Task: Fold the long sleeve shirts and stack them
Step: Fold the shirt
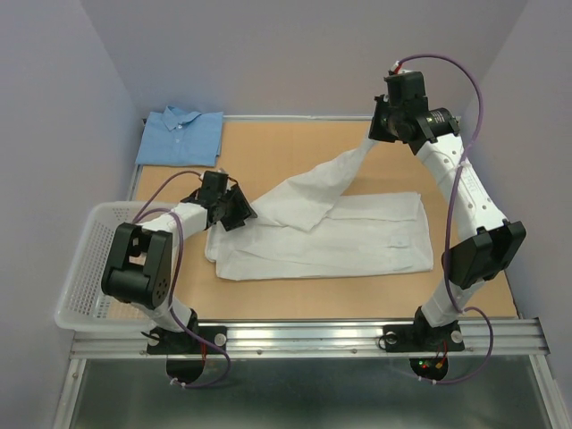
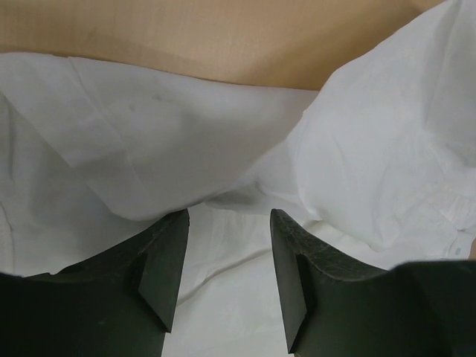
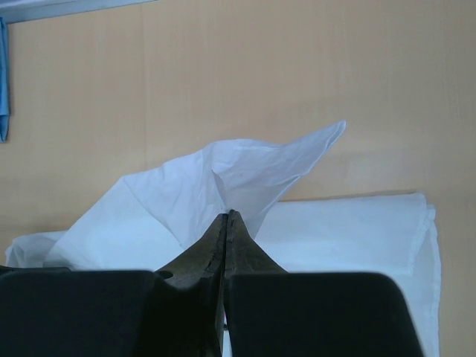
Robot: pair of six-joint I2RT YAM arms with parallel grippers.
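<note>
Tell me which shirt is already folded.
The light blue shirt, folded compact at the far left corner. The white shirt lies spread mid-table, one part lifted in the right hand.

Robot lab test cell, not a home. Plain pale walls (image 1: 295, 54) box in three sides of a wood-top counter (image 1: 295, 152). Aluminium rail (image 1: 304, 338) along the near edge carries the left arm (image 1: 143, 268) and right arm (image 1: 465, 197). Exposed purple cables (image 1: 474, 80), small lit indicator lights (image 1: 429, 365) at the right base.

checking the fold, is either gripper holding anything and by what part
The right gripper is shut on the white shirt, pinching the top of its raised part. The left gripper is open, holding nothing.
</note>
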